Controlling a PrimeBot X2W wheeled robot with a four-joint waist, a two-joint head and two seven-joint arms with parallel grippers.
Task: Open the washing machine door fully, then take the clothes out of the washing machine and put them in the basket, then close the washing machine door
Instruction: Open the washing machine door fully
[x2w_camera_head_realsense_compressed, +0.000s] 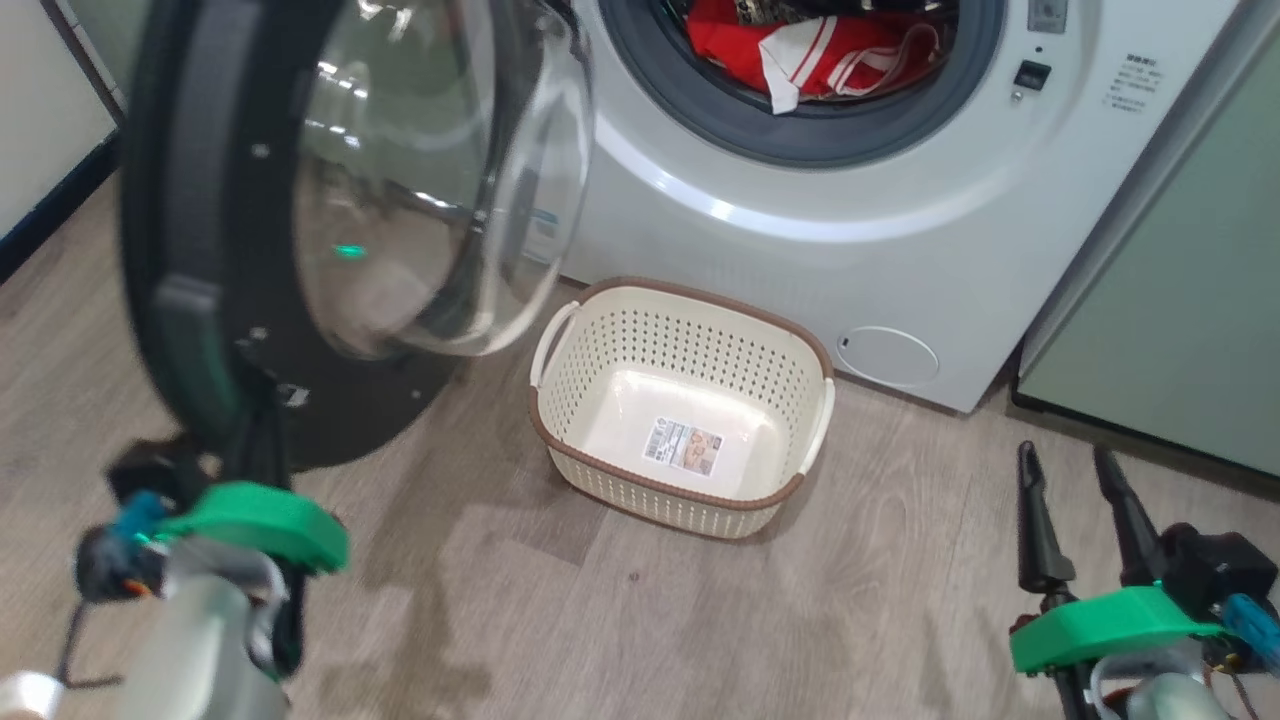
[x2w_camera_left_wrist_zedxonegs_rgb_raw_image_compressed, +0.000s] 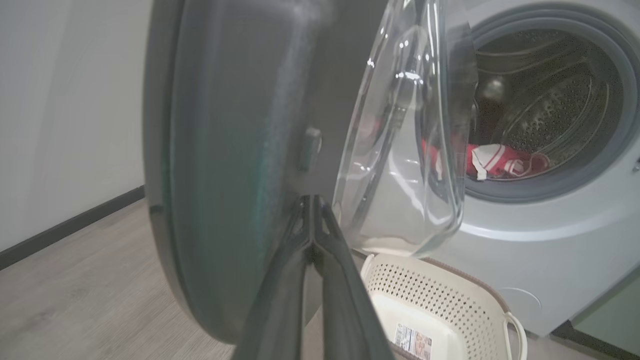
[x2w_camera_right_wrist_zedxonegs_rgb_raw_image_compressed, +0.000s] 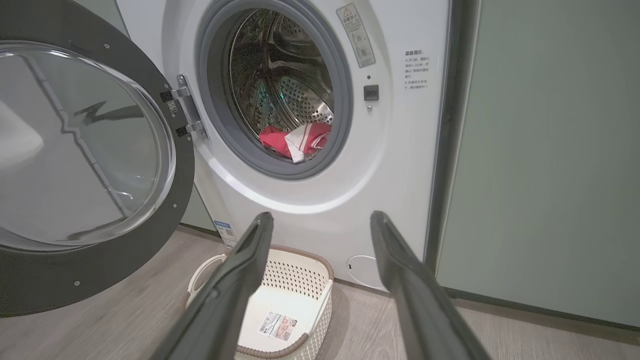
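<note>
Against the far edge of the pale wood-look floor (x2w_camera_head_realsense_compressed: 600, 620) stands the big white front-loading washing machine (x2w_camera_head_realsense_compressed: 900, 260). Hinged at its left side, the large round door with the glossy black rim and bulging clear glass (x2w_camera_head_realsense_compressed: 200, 200) juts out toward us, swung wide but, we judge, short of its full stop. On the floor just before the machine's front sits the small cream-white perforated plastic basket with a brown rim (x2w_camera_head_realsense_compressed: 700, 291), and the door's glass bulge hangs close above its left end. The bright red garment with white panels and stripes (x2w_camera_head_realsense_compressed: 810, 50) lies low in the steel drum (x2w_camera_right_wrist_zedxonegs_rgb_raw_image_compressed: 295, 95), right behind the grey rubber seal (x2w_camera_head_realsense_compressed: 800, 140). Our left gripper (x2w_camera_left_wrist_zedxonegs_rgb_raw_image_compressed: 313, 202) has its two dark fingers pressed together, tips at the door's dark inner face and clamped on nothing we can see. Our right gripper (x2w_camera_head_realsense_compressed: 1063, 455) hangs spread wide over the floor's near right corner, well apart from the machine. We think the main risk is those closed fingertips skidding off the glossy surface, letting the door drift back across the opening and into the right arm's reach. A loose garment could also catch on the seal's lip, or trail and drop onto the floor beside the basket.
</note>
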